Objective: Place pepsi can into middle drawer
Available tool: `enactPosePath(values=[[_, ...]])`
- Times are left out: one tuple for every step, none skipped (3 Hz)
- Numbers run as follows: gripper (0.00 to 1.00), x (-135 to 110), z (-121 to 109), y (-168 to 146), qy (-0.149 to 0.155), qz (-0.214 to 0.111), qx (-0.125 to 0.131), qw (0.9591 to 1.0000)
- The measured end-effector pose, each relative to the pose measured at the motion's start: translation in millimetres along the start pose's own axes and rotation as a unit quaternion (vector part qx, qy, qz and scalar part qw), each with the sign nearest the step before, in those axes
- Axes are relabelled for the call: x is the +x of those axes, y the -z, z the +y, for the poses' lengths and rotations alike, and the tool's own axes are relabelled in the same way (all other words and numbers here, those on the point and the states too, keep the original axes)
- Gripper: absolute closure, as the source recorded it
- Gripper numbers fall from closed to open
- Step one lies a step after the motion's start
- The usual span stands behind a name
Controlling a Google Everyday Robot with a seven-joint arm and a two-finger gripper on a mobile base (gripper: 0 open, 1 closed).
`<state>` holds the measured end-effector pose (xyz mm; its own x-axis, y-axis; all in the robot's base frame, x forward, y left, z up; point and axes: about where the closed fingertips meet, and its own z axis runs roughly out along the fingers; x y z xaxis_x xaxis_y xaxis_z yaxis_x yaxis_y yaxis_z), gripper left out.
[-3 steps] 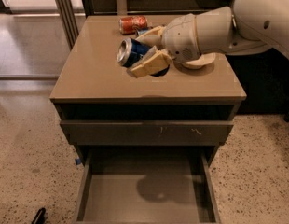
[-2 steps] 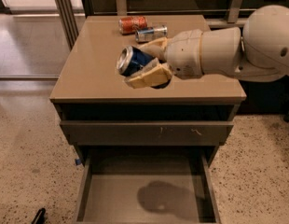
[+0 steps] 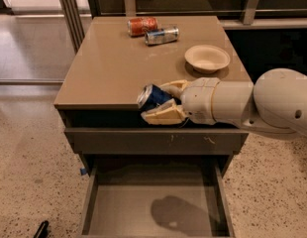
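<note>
My gripper is shut on the dark blue pepsi can. It holds the can on its side in the air at the front edge of the cabinet top, above the drawers. The can's silver end faces left. The middle drawer is pulled open below, a wide shallow grey-brown box with a bare floor that carries the arm's shadow. The gripper is above the drawer's back part. My pale arm comes in from the right.
An orange-red can and a slimmer silver-and-blue can lie at the back of the cabinet top. A pale bowl stands at its right. A closed drawer front with small pale scratches sits above the open drawer. Speckled floor surrounds the cabinet.
My gripper has carried the pepsi can forward and down, from over the middle of the cabinet top to its front edge. The arm's shadow in the drawer has shifted.
</note>
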<state>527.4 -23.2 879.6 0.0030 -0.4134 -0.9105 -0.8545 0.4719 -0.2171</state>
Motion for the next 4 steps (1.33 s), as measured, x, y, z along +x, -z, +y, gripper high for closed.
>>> enactPosePath(values=[[1.00, 0.1, 0.1, -0.1, 0.000, 0.000, 0.000, 1.0000], [1.00, 15.1, 4.9, -10.8, -0.006, 0.004, -0.014, 0.9999], [1.00, 65.0, 16.2, -18.1, -0.053, 0.019, 0.002, 0.9984], [1.00, 131.2, 27.5, -24.4, -0.117, 0.046, 0.035, 0.9915]])
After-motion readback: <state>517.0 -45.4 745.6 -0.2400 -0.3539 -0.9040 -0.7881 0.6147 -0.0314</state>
